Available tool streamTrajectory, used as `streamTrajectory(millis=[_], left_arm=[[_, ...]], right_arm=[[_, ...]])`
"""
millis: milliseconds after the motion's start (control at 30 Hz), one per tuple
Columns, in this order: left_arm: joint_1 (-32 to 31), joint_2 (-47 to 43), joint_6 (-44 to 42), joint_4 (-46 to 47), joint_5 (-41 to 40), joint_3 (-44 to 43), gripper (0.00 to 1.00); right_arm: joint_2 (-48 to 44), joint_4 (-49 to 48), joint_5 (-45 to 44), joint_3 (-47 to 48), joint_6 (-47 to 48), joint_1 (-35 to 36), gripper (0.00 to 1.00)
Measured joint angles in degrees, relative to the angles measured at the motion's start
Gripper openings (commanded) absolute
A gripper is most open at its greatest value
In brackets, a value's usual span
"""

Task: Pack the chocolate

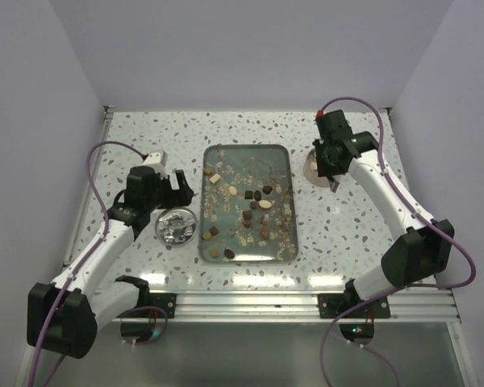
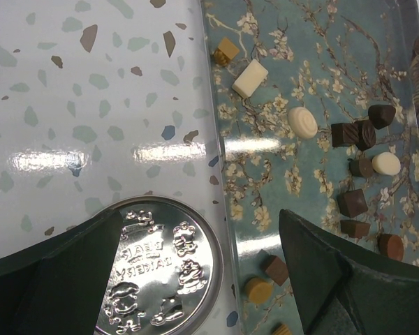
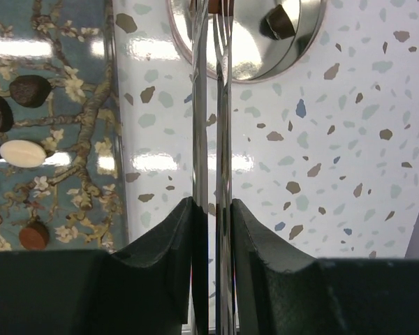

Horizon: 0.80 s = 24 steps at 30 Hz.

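The chocolate, dark brown and cream pieces, lies scattered on a blue floral tray at the table's middle. In the left wrist view a cream oval and dark pieces lie on the tray. My left gripper is open and empty, hovering over the tray's left edge. My right gripper is shut on silver tongs. Their tips reach a round silver tin holding one dark chocolate. The tin stands right of the tray.
An embossed silver lid lies flat left of the tray, under my left fingers. Pale blossoms are printed over the tray. White walls close in the speckled table on three sides.
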State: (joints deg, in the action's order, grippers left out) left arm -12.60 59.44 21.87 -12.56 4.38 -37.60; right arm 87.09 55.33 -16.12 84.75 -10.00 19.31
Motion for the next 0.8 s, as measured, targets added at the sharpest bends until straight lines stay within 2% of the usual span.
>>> streamTrajectory(millis=[100,300,800], left_arm=[[0.00,0.44,0.00,0.02,0.02,0.00,1.00],[0.00,1.09,-0.22,0.02,0.04,0.00,1.00],[0.00,1.73,-0.42,0.02,0.00,-0.07,1.00]], right_arm=[[-0.63,0.07,-0.59,-1.31,0.04,-0.74,0.25],[-0.76,0.04,-1.01,-2.54,0.26,-1.11,0.36],[-0.79,-0.11,-2.29,-2.54,1.36,-3.15,0.37]])
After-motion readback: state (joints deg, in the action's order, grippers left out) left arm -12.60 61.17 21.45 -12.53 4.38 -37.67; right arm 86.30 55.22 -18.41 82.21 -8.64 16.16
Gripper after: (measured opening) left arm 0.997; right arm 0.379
